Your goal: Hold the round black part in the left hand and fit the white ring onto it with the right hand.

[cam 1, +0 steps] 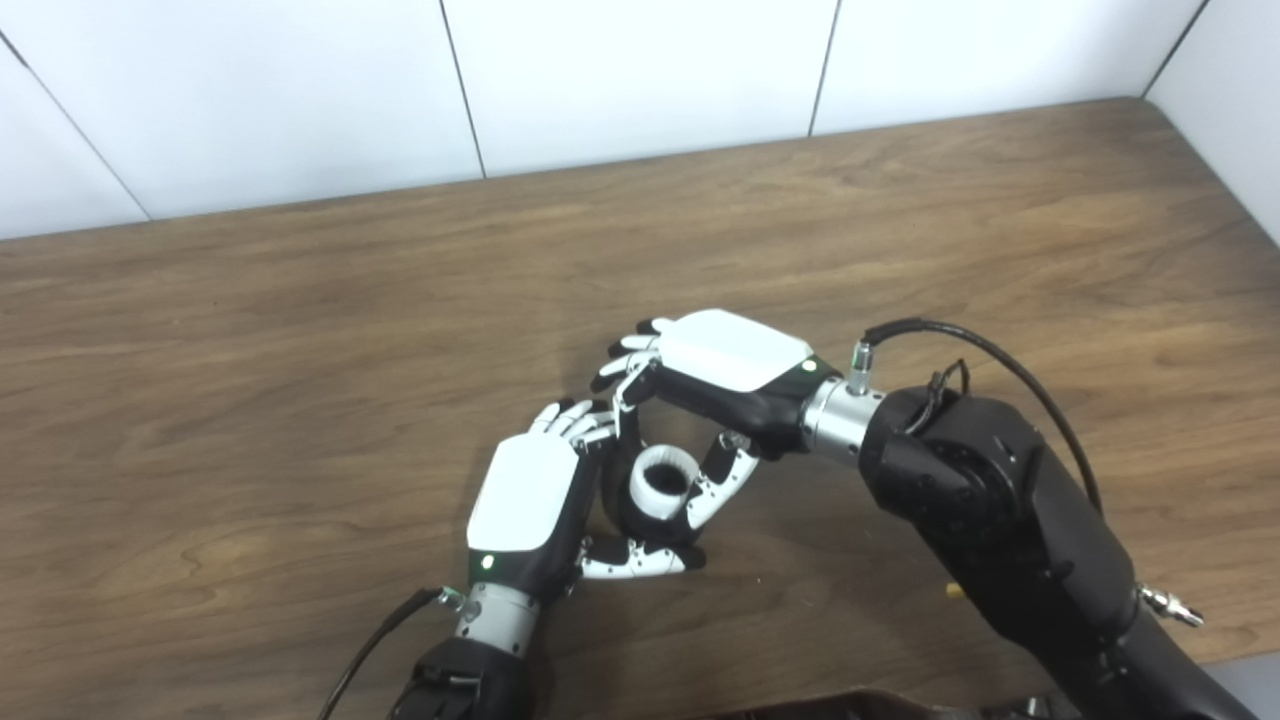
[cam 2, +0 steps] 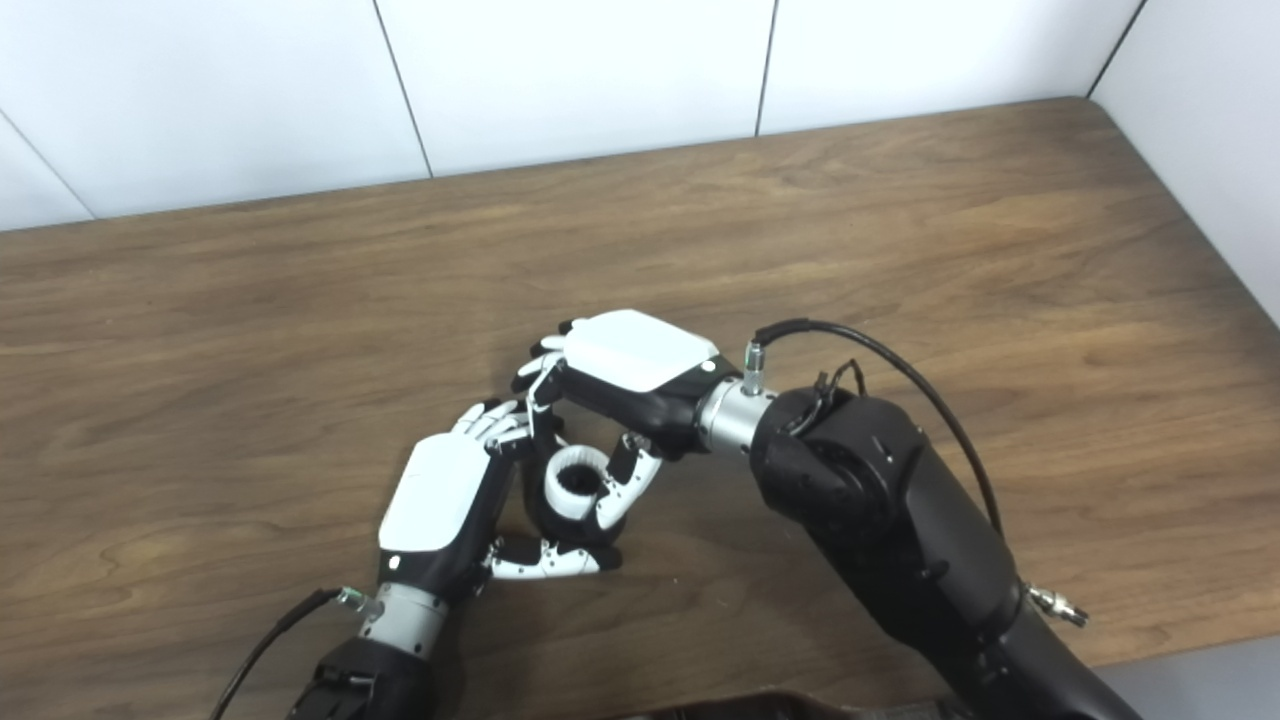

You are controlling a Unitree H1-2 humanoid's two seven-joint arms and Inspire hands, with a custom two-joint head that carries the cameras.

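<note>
The round black part (cam 1: 628, 505) is sitting in the left hand (cam 1: 530, 510), just above the near middle of the wooden desk (cam 1: 300, 400), with that hand's fingers (cam 1: 575, 420) curling round its far side and the thumb (cam 1: 640, 560) crossing beneath it, so the left hand is gripping the part. The white ring (cam 1: 662, 480) is lying on top of the round black part, its dark opening facing up and toward the camera; how far down it is seated on the part cannot be told from either eye view. The right hand (cam 1: 725, 375) is reaching in from the right of the ring, palm turned down, its white back plate facing up. Its thumb (cam 1: 722, 480) is pressing against the right side of the white ring, while its fingers (cam 1: 625, 365) are arching over the far side of the ring, just beside the left hand's fingertips, so the right hand is pinching the ring. A black cable (cam 1: 1000, 365) is looping up from the right wrist, to the right of the ring, and a thinner one (cam 1: 375, 640) is trailing from the left wrist, below and left of the ring
</note>
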